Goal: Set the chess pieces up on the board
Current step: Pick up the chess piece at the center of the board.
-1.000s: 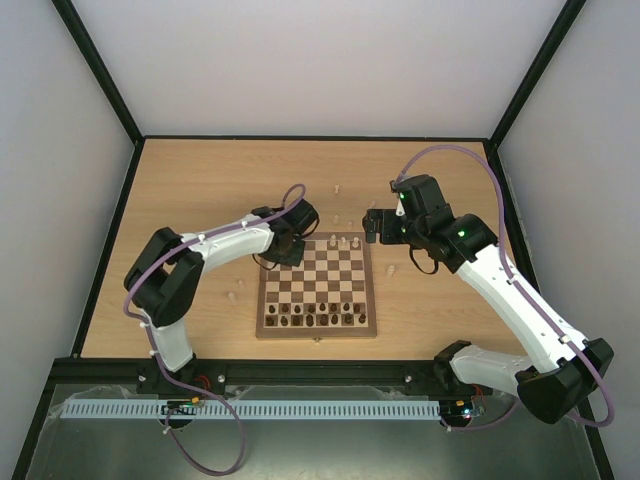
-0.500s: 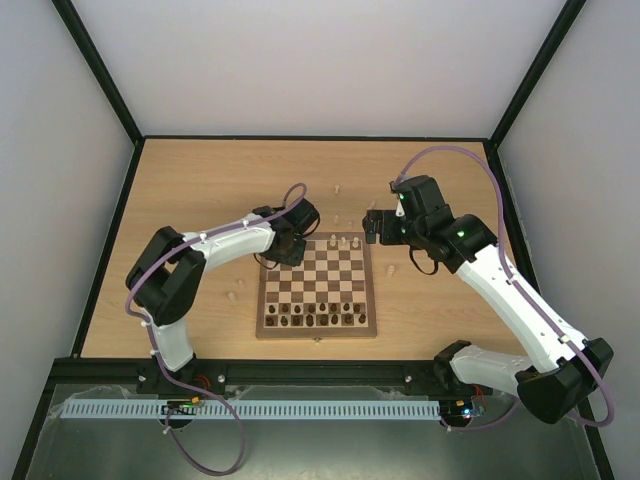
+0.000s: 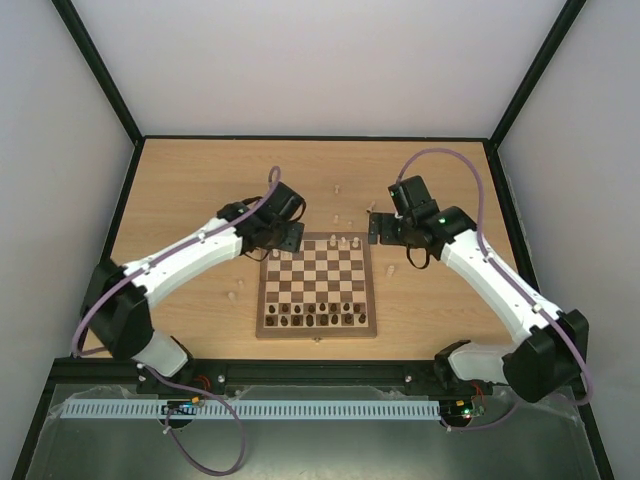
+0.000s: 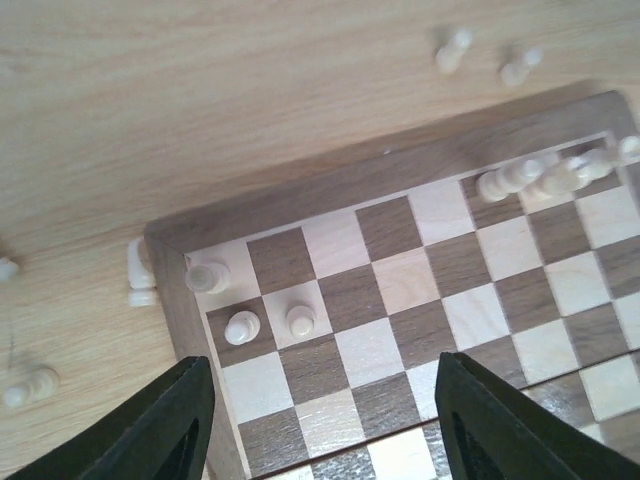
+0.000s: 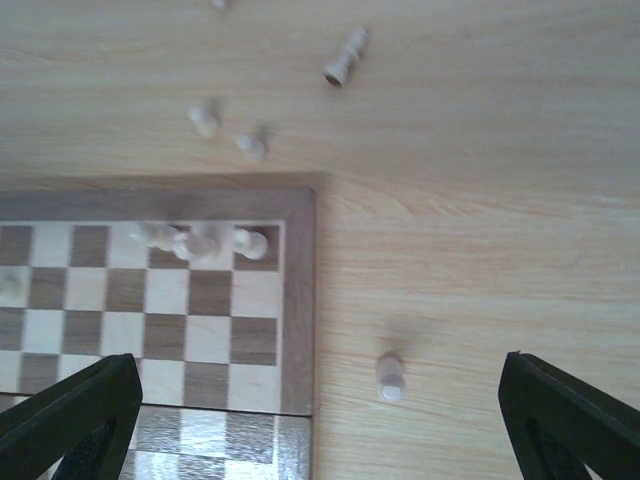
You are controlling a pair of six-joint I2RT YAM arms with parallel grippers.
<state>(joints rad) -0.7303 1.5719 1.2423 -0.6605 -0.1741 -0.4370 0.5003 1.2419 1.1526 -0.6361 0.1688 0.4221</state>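
— The light wood tabletop (image 3: 200, 190) is strewn with loose chess pieces (image 3: 338, 187) around the board (image 3: 318, 280). Only a few stand on its far rows, while the dark chessmen (image 3: 310, 318) fill the near ones. Which do I take?

— Your left gripper (image 4: 320, 425) hangs wide open and empty over the far-left corner. Just off that corner a lying piece (image 4: 139, 270) rests beside the frame. I would take that one.

— It's on its side, though.

— So turn your fingers to close across its narrow body, not along its length. Come down clear of the frame, or a fingertip will likely catch the border. Mind the three pieces (image 4: 242, 326) standing in that corner; a spread this wide could knock them.

— And the other arm?

— Your right gripper (image 5: 320, 430) is spread wide too, holding nothing, near the far-right corner. A standing pawn (image 5: 392, 378) sits alone on the table right of the board, well apart from anything. Centre over it, drop straight, and pinch low so it doesn't tip
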